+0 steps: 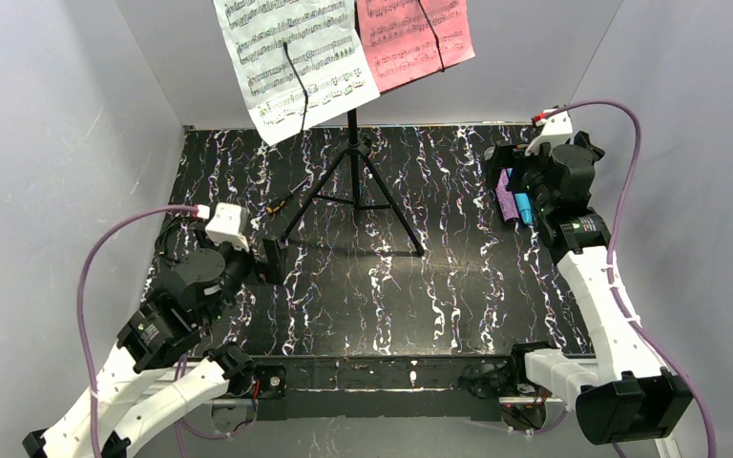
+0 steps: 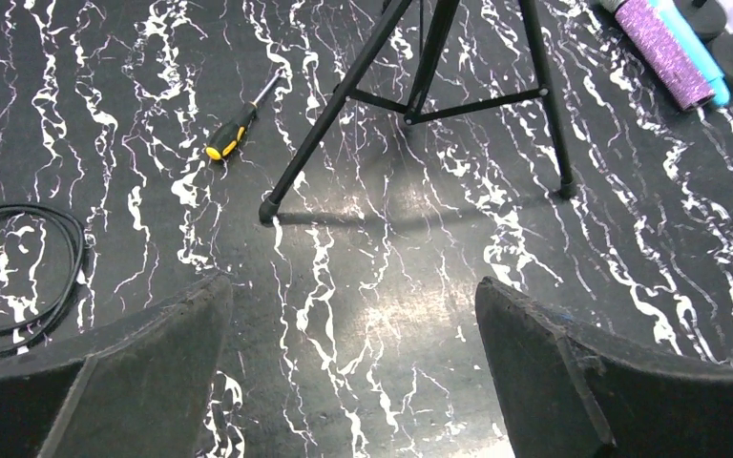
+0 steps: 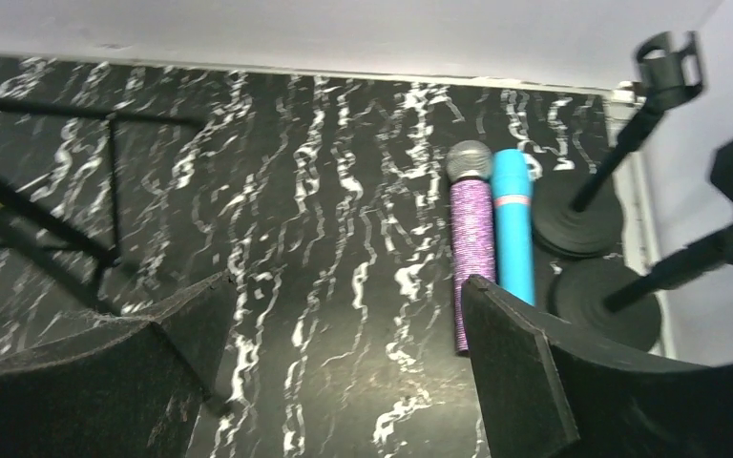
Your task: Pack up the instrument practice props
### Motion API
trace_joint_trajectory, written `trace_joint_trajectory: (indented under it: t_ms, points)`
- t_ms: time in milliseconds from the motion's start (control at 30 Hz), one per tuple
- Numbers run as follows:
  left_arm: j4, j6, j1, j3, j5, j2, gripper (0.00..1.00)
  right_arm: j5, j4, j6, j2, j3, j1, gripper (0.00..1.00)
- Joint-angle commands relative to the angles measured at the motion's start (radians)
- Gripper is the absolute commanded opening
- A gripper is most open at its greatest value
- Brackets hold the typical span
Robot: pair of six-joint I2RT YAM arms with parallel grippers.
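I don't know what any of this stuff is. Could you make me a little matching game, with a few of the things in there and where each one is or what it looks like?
Things:
1. purple microphone
2. screwdriver
3. pink sheet
4. cable

Descriptions:
A. up on the stand
B. coiled in a loop
C. lying beside the blue microphone
D. yellow and black handle

Pairs: 1-C, 2-D, 3-A, 4-B
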Motion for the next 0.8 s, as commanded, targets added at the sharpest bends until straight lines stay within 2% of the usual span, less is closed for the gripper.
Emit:
trace_joint_trajectory:
  t_ms: [0, 167, 400, 567, 767]
  points:
    - [-0.164, -0.073, 0.007, 0.158, -0.02, 0.058, 0.98, -0.089, -0.119, 0.057, -0.042, 0.084, 0.055, 0.95]
    - [-0.294, -0.114, 0.006, 0.358, -0.054, 0.135, 0.98, -0.151, -0.151, 0.094, -0.047, 0.128, 0.119, 0.95]
    - [-0.39, -0.161, 0.006, 0.63, -0.048, 0.242, 0.98, -0.218, -0.005, 0.136, 0.016, 0.134, 0.245, 0.93]
    - [-0.429, -0.182, 0.007, 0.747, -0.042, 0.312, 0.98, -0.213, 0.127, 0.112, 0.128, 0.129, 0.364, 0.92]
    - [-0.434, -0.153, 0.006, 0.862, -0.1, 0.373, 0.98, -0.232, 0.153, 0.083, 0.234, 0.206, 0.443, 0.88]
